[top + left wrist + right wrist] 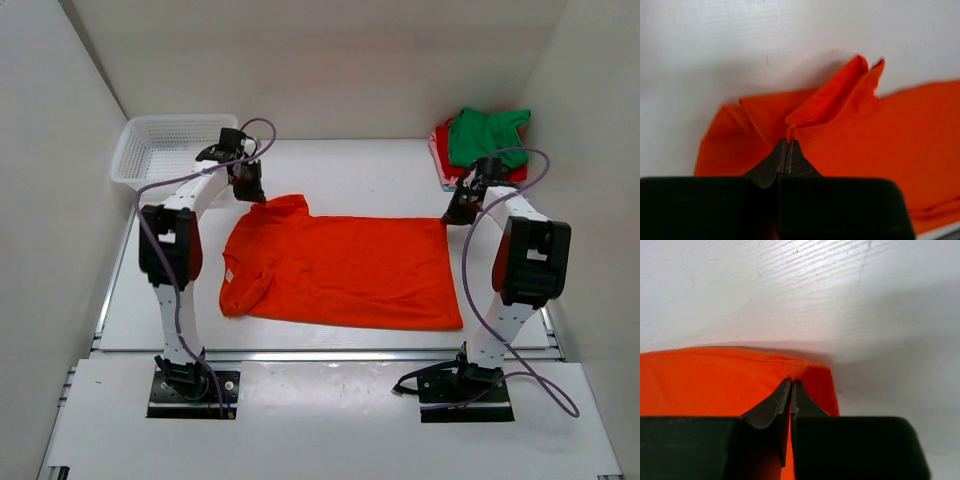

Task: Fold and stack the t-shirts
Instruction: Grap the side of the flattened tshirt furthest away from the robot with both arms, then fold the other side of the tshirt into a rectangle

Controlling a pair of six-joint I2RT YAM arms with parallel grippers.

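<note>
A bright orange t-shirt (345, 270) lies spread on the white table, collar end to the left. My left gripper (252, 192) is shut on a fold of its far sleeve (830, 107), the cloth bunched at the fingertips (788, 142). My right gripper (458, 212) is shut on the shirt's far right hem corner (805, 371), lifted slightly off the table. A stack of folded t-shirts, green (485, 135) on top of red (446, 135) and pink, sits at the far right corner.
A white mesh basket (165, 150) stands at the far left corner. White walls close in on both sides and the back. The table's front edge runs just before the arm bases.
</note>
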